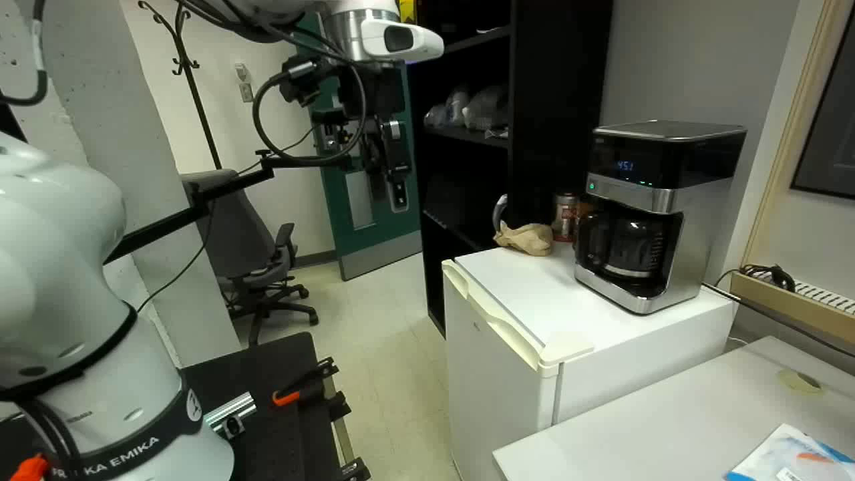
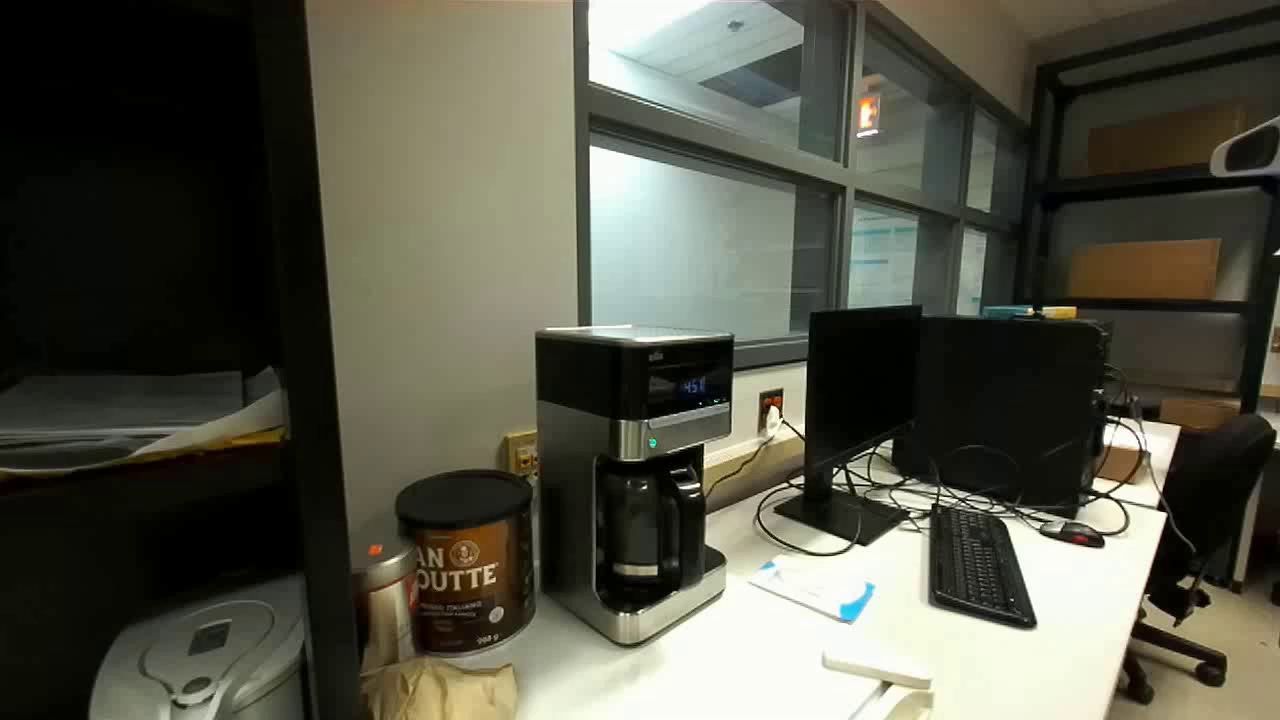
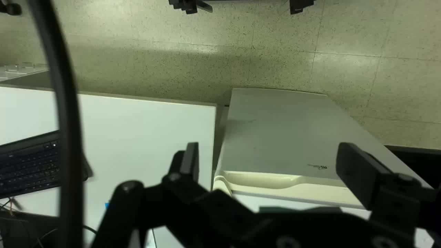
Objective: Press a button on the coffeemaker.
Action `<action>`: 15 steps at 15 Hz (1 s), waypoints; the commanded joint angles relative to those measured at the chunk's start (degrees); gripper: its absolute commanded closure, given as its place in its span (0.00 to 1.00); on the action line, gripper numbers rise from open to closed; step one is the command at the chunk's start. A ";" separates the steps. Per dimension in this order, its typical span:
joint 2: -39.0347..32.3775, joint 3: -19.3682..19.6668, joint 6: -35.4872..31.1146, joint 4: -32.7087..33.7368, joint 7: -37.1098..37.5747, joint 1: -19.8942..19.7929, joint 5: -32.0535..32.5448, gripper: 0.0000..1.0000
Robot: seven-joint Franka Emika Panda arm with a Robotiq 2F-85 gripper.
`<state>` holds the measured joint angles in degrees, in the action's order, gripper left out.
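Note:
The black and silver coffeemaker (image 1: 661, 199) stands upright on the white cabinet (image 1: 521, 294), with its dark carafe (image 1: 631, 247) inside. It also shows in an exterior view (image 2: 575, 490). Its front has a lit blue display (image 1: 625, 166), a green light (image 1: 592, 186) and small lit marks. Single buttons are too small to tell. My gripper (image 1: 393, 190) points down and hangs well apart from the coffeemaker, on the door side of the cabinet. In the wrist view the gripper (image 3: 268, 162) is open and empty, with the cabinet's door and top edge beyond its fingers. The coffeemaker is out of the wrist view.
A brown paper bag (image 1: 526, 238), a metal tin (image 1: 565, 215) and a large coffee can (image 2: 470, 570) stand beside the coffeemaker. A tall black shelf (image 1: 561, 100) rises behind them. A white desk (image 1: 641, 427) adjoins the cabinet, holding a packet (image 2: 815, 588), keyboard (image 2: 980, 565) and monitor (image 2: 865, 390).

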<state>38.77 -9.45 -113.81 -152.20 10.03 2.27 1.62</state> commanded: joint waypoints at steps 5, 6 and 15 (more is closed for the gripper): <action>-0.07 0.47 0.13 0.10 0.29 0.53 0.33 0.00; -0.07 0.47 0.13 0.10 0.29 0.53 0.33 0.00; -4.72 0.15 -2.54 2.45 -0.89 -0.24 3.25 0.00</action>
<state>38.11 -9.37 -114.67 -152.09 9.95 2.22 2.58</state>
